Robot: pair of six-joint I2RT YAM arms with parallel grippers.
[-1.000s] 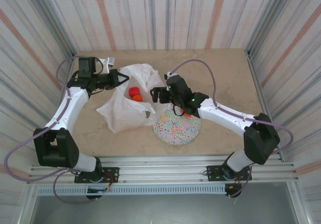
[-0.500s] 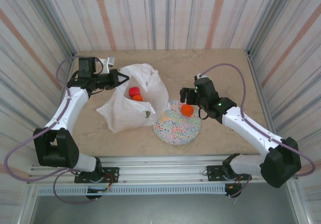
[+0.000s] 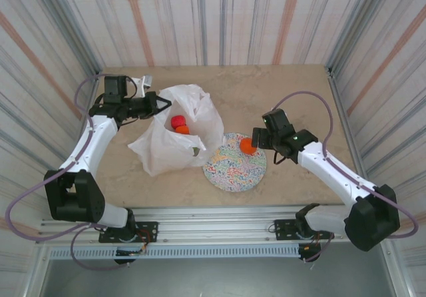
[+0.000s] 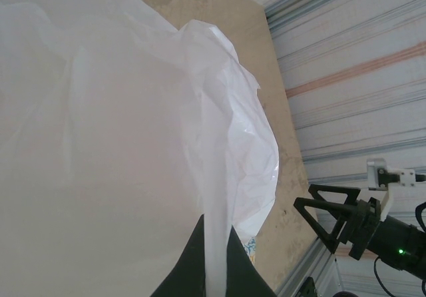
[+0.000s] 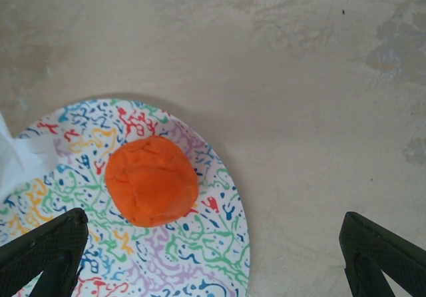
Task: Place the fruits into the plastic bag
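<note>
Currently clenching plastic bag [image 3: 166, 147] upper left with left gripper [image 3: 158, 104]; holding released right gripper [image 5: 213, 247] above orange fruit [image 5: 152, 180] on plate [image 5: 200, 264].

Lighting is bright, even and diffuse; shadows stay faint. The plastic bag [image 4: 100, 144] washes out nearly white, slightly soft up close.

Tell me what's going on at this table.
Two robot arms are bagging fruit. The left gripper is shut on the rim of the plastic bag, holding it open. A red fruit and an orange fruit lie inside. The right gripper hangs open over a second orange fruit on the speckled plate, not touching it.
</note>
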